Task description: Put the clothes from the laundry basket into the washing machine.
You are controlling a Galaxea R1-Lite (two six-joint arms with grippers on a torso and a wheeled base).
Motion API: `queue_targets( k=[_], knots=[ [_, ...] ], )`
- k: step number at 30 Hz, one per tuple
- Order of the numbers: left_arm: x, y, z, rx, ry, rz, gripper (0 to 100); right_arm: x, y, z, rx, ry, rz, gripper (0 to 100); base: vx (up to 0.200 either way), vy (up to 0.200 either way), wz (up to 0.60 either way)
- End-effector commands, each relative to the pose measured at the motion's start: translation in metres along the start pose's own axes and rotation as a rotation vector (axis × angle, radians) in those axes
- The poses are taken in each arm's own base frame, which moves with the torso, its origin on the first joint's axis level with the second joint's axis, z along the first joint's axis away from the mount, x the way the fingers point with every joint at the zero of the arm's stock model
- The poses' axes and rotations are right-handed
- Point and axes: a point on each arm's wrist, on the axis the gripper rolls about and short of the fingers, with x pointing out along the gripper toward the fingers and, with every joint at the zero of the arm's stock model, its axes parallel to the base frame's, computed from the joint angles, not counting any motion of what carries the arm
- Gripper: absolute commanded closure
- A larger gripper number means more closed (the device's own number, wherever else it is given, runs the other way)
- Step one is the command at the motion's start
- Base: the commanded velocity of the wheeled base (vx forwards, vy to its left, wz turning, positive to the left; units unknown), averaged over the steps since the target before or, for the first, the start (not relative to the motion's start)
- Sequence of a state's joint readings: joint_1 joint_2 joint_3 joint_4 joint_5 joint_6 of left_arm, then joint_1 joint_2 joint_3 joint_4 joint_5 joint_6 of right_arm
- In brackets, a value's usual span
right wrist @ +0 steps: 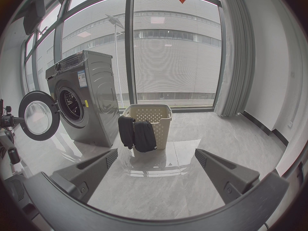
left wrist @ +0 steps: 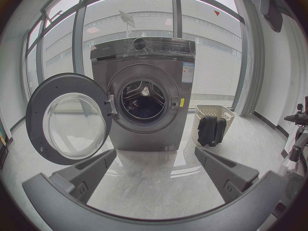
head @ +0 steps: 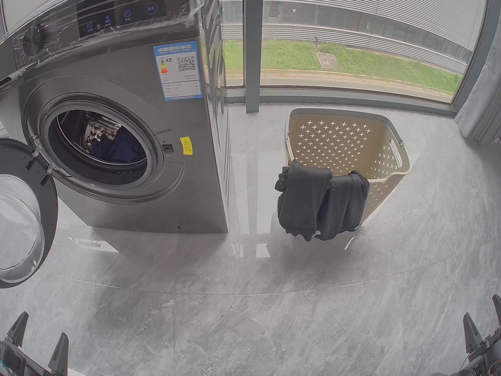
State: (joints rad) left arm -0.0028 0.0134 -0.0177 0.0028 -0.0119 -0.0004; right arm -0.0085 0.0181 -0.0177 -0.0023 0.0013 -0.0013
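Note:
A grey washing machine [head: 130, 147] [left wrist: 144, 97] [right wrist: 86, 97] stands at the left with its round door [head: 21, 215] [left wrist: 69, 117] swung open. Dark blue clothing [head: 117, 147] lies inside the drum. To its right stands a beige laundry basket [head: 355, 147] [left wrist: 213, 113] [right wrist: 154, 117]. Dark grey clothes [head: 321, 199] [left wrist: 210, 130] [right wrist: 136, 135] hang over the basket's near rim. My left gripper [head: 36, 340] [left wrist: 154, 170] is open, low and well back from the machine. Open too, my right gripper [head: 485, 319] [right wrist: 155, 170] is low at the right, far from the basket.
Glossy grey floor tiles [head: 261, 309] spread between me and both objects. A tall window wall [head: 355, 37] runs behind, with a curtain [head: 482, 105] at the far right.

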Motion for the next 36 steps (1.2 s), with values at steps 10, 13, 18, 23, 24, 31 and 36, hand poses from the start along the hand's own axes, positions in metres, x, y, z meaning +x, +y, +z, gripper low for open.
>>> queue_targets(
  k=[10,13,18,23,24,31,36],
  knots=[
    [0.0002,0.0,-0.0043,0.0,0.003,-0.001,0,0.0015,0.0,-0.0048,0.0,0.02,0.0,0,0.0,-0.16,0.0],
    [0.0002,0.0,-0.0043,0.0,0.003,-0.001,0,0.0015,0.0,-0.0048,0.0,0.02,-0.002,0,0.0,-0.2,0.0],
    [0.0002,0.0,-0.0043,0.002,0.003,-0.001,0,0.0015,0.0,-0.0048,0.0,0.02,0.0,0,0.0,-0.2,0.0],
    [0.0002,0.0,-0.0043,0.0,0.003,-0.002,0,0.0015,0.0,-0.0048,0.0,0.02,0.0,0,0.0,-0.08,0.0],
    [0.0002,0.0,-0.0043,0.0,0.003,-0.002,0,0.0015,0.0,-0.0048,0.0,0.02,0.0,0,0.0,0.0,0.0],
    [0.0002,0.0,-0.0043,0.002,0.003,-0.002,0,0.0015,0.0,-0.0048,0.0,0.02,0.0,0,0.0,-0.057,0.0],
    [0.0002,0.0,-0.0043,-0.001,0.003,-0.002,0,0.0015,0.0,-0.0048,0.0,0.02,0.0,0,0.12,-0.04,0.0]
  ],
)
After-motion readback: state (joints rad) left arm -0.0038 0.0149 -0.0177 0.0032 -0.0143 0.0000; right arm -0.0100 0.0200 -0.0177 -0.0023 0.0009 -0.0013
